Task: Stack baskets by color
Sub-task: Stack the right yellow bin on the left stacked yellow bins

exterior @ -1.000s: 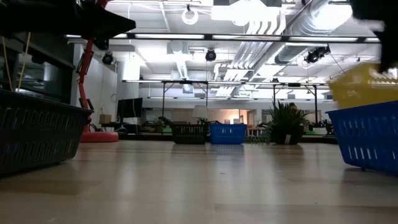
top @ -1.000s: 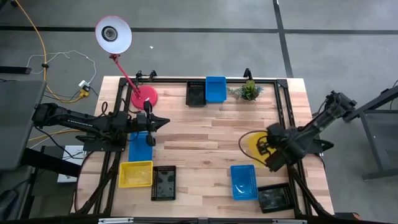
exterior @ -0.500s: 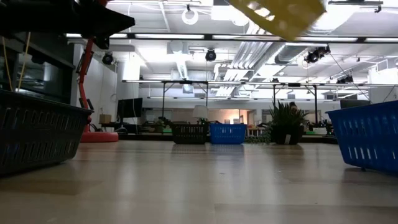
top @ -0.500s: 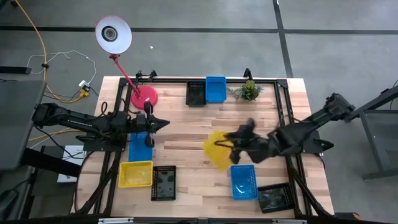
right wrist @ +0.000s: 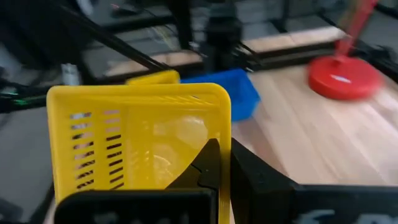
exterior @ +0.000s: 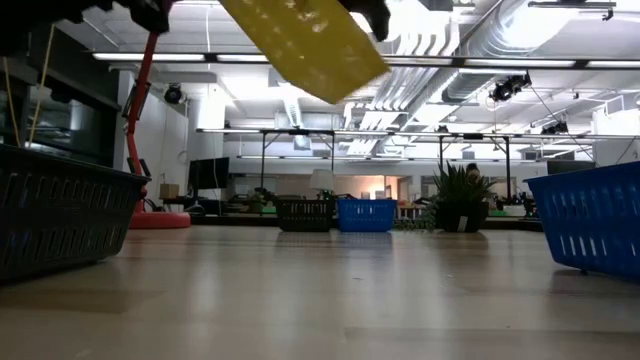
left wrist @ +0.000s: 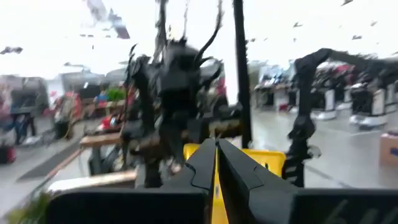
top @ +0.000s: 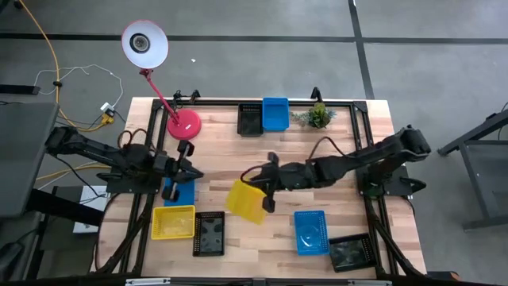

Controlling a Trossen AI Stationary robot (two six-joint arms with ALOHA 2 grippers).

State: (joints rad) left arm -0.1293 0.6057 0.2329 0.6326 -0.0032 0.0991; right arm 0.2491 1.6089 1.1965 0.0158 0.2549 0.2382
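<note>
A yellow basket (top: 247, 200) hangs tilted above the table's middle, also showing in the low view (exterior: 300, 42), with my right gripper (top: 267, 184) shut on it. My left gripper (top: 193, 172) is shut on nothing, raised over the table's left side beside a blue basket (top: 179, 191). Another yellow basket (top: 173, 222) and a black basket (top: 209, 233) rest on their bases near the front left. A blue basket (top: 311, 231) and a black one (top: 350, 253) sit at the front right. A black (top: 250, 120) and a blue basket (top: 275, 113) stand at the far edge. My right gripper pinches one side wall of the yellow basket at its rim (right wrist: 224, 127), one finger (right wrist: 208, 163) inside the basket and one outside. The fingers come nearly level from the table's right. The basket is lifted clear and tilted, its open side turned toward the gripper.
A pink lamp with a red base (top: 184, 123) stands at the far left and a small green plant (top: 319, 116) at the far right. Bare wood lies in the table's middle (top: 238, 155).
My right gripper has swept from the table's right side toward its left, carrying the yellow basket clear of the table; wrist and basket have rolled and tipped on the way. My left gripper has drawn back a little toward the near left and tipped upward.
</note>
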